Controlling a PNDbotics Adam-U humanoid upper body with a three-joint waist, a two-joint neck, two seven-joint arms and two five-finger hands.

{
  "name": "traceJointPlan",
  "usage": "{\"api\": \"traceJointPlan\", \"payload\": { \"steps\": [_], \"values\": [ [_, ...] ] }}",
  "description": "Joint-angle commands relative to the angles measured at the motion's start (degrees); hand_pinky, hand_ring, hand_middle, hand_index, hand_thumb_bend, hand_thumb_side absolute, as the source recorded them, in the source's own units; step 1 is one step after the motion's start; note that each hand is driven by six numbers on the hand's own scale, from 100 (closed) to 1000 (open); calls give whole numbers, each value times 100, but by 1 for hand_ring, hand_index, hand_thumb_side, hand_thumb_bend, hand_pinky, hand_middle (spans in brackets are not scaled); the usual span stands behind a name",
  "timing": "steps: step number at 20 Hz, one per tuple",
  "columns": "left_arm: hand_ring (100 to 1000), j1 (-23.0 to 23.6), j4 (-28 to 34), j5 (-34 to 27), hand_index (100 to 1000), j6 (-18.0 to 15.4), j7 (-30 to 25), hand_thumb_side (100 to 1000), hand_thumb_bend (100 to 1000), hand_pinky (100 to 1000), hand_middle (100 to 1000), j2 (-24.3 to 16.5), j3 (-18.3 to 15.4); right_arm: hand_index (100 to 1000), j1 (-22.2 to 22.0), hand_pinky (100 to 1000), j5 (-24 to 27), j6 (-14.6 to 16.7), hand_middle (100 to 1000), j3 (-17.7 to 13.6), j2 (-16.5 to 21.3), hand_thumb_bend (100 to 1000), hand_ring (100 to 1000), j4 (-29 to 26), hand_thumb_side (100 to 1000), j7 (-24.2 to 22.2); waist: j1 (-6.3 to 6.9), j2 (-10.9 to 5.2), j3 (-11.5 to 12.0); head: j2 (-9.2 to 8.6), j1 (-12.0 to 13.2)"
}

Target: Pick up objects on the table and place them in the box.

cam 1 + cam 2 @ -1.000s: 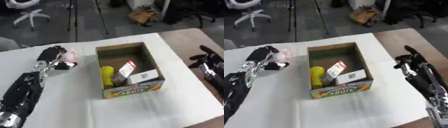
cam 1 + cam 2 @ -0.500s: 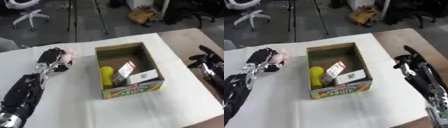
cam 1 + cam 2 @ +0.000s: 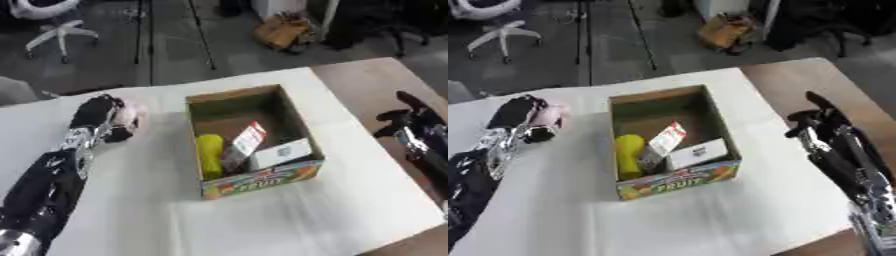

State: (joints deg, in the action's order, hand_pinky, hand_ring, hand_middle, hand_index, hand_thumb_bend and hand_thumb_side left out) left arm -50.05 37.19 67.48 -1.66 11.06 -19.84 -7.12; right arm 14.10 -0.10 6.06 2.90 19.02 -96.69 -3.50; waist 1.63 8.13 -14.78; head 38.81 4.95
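Box (image 3: 254, 182): matt brown cardboard, glossy printed front panel. Worktop (image 3: 289, 220): white matt cloth cover, slight creases; bare wood at right edge. Left hand (image 3: 98, 116): matt black with shiny silver metal joints. Pink object (image 3: 131, 111) under it looks soft. Yellow item (image 3: 208, 152) in box: smooth plastic.

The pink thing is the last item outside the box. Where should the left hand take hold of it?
Probably round the pink object's rounded body, coming from its left, where the left hand already lies over it; the box stands to its right.
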Motion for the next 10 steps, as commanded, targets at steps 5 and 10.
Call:
{"api": "traceJointPlan", "payload": {
  "steps": [5, 10],
  "values": [
    [342, -402, 1033, -682, 464, -199, -277, 382, 100, 334, 367, -359, 24, 1000, 71, 750, 44, 25, 688, -39, 110, 100, 604, -50, 541, -5, -52, -104, 32, -27, -13],
    [351, -597, 1470, -1146, 469, -462, -628, 392, 100, 354, 374, -105, 444, 1000, 77, 751, 54, 29, 688, -10, 101, 100, 604, -47, 539, -38, -82, -128, -17, -2, 45]
  ]
}}
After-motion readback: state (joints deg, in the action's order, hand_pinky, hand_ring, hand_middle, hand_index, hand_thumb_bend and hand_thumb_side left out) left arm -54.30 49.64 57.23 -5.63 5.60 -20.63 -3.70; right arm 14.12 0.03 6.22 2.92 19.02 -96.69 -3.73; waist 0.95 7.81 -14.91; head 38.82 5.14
